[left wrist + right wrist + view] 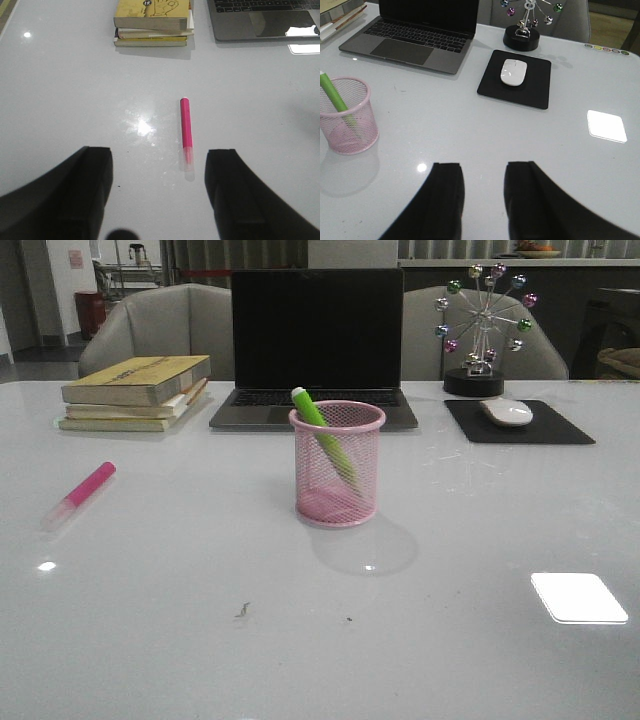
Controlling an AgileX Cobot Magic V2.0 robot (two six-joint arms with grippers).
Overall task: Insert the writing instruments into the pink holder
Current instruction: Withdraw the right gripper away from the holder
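Green highlighter [322,435] leaning inside pink holder [337,464]

front: forward, low | wrists: downward, near | shared: laptop [316,345], perhaps

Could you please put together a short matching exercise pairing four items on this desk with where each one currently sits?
Items:
1. green marker
2. pink marker
3. mouse
4. books

Places:
A. on the black pad
B. lying flat on the bare table, on the robot's left
C. stacked to the left of the laptop
D. leaning inside the pink mesh cup

Pairs: 1-D, 2-B, 3-A, 4-C
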